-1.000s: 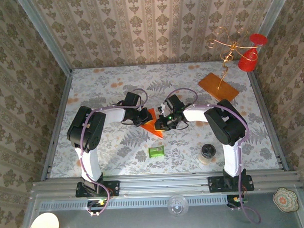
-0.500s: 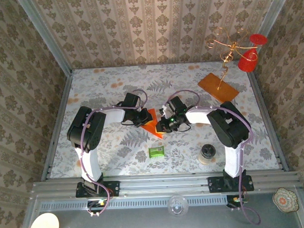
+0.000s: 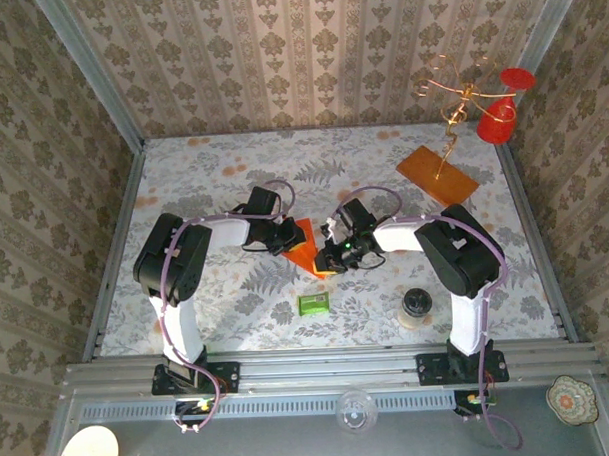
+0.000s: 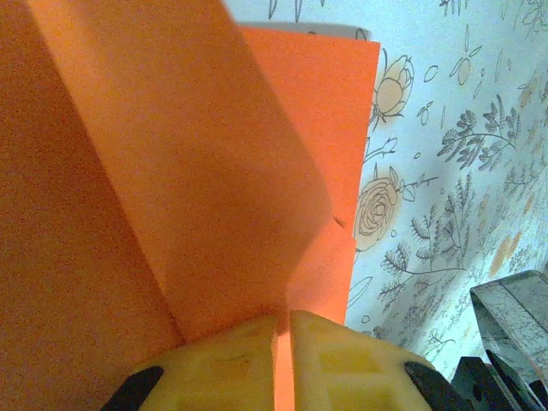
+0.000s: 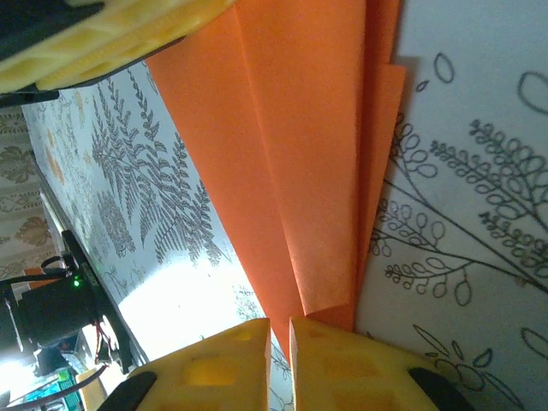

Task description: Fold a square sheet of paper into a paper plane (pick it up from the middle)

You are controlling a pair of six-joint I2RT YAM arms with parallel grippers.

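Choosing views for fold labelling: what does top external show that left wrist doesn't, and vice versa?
Top external: the right gripper at the near tip of the orange paper, a green packet, a brown board with a wire stand. Left wrist: the paper's creases and overlapping flaps, the left gripper shut on its edge. Shared: the orange paper on the floral table.
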